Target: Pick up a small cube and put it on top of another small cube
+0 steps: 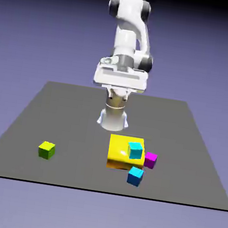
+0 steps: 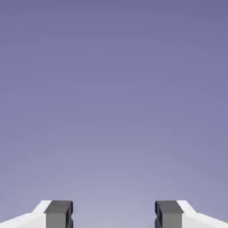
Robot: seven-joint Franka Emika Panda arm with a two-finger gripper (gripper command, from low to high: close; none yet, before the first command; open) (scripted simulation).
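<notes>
Several cubes lie near the table's front. A lime-green small cube sits alone at the exterior view's left. A large yellow block stands right of centre, and a cyan small cube appears to rest on its right part. A magenta small cube touches the block's right side. Another cyan cube lies just in front. My gripper hangs high above the table's far half, well back from all cubes. The hand view holds only backdrop; the gripper is open, its fingertips wide apart and empty.
The robot's base stands at the table's far middle, behind the yellow block. The grey table's front edge runs just ahead of the front cyan cube.
</notes>
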